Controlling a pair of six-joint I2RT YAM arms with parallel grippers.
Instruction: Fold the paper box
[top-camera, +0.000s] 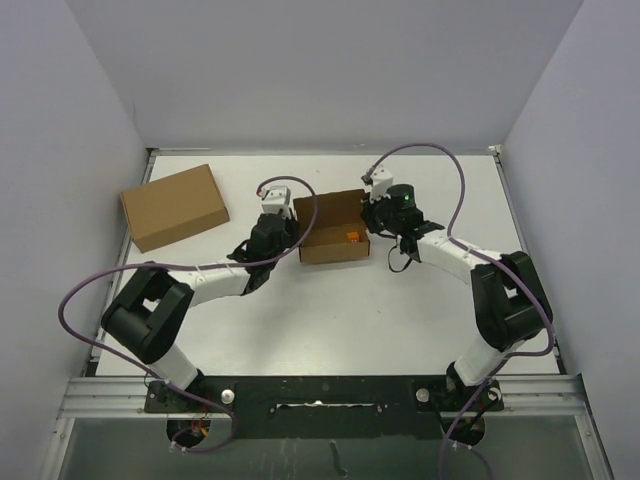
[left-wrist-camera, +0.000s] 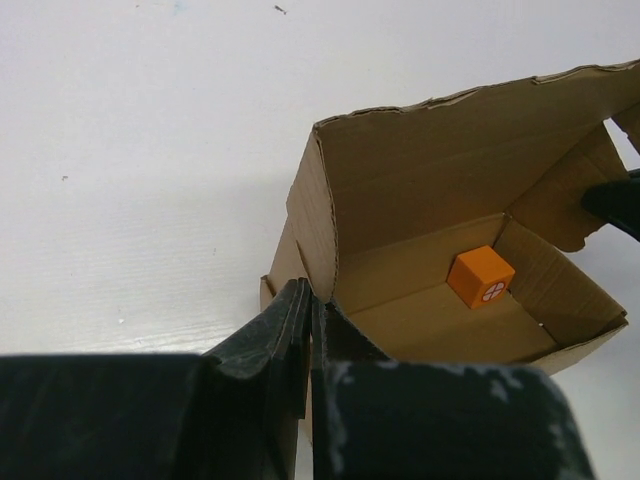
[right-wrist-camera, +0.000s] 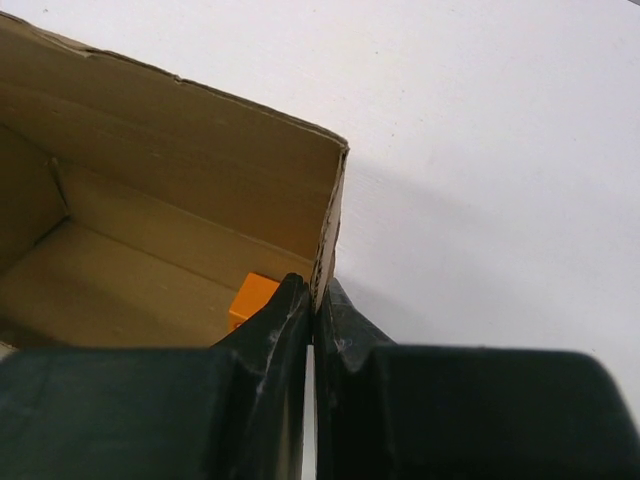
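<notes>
The paper box stands open near the middle of the table, its lid flap raised at the back. A tiny orange cube lies inside it. My left gripper is shut on the lid's left side flap. The left wrist view shows that gripper pinching the flap's edge, with the box's inside and the cube beyond. My right gripper is shut on the lid's right side flap. In the right wrist view its tips clamp the side flap of the lid, next to the cube.
A larger plain brown cardboard box lies closed at the back left of the white table. Grey walls enclose the table on three sides. The right gripper's dark finger shows at the right edge of the left wrist view.
</notes>
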